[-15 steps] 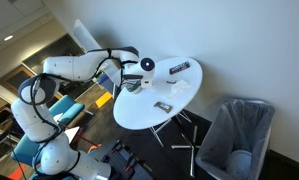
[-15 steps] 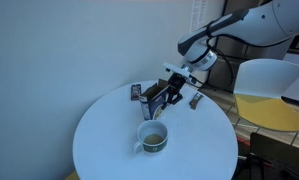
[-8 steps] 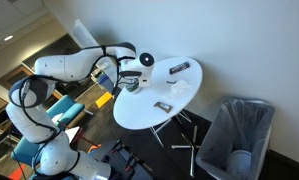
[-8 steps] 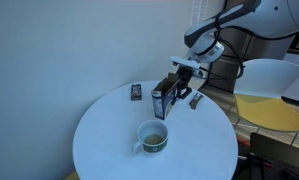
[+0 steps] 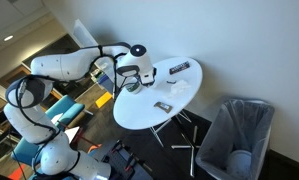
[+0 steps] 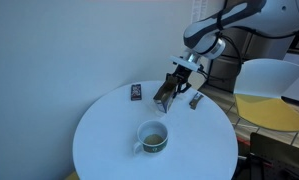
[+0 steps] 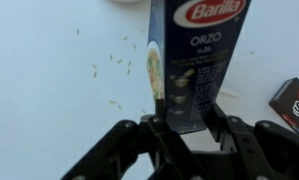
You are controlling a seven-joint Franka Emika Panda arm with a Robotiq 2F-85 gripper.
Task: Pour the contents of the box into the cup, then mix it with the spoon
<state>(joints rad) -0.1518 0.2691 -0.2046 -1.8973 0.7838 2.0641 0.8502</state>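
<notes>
The box (image 7: 194,60) is a dark blue Barilla orzo box. In the wrist view it stands between my gripper's (image 7: 185,128) two fingers, which close on its lower sides. In an exterior view the box (image 6: 166,96) leans slightly just above the white round table (image 6: 99,140), behind the cup, with the gripper (image 6: 177,84) on it. The white and dark green cup (image 6: 152,137) stands near the table's front, apart from the box. Loose orzo grains (image 7: 114,65) lie scattered on the table. I see no spoon that I can tell.
A flat dark packet (image 6: 136,92) lies at the back of the table, and a small dark item (image 6: 194,101) lies beside the box. A red-and-black packet (image 7: 292,100) lies right of the box. A grey bin (image 5: 235,135) stands beside the table (image 5: 174,95).
The box went from nearly upright to tilted. It has moved slightly back from the cup, still in the gripper. The cup has not moved.
</notes>
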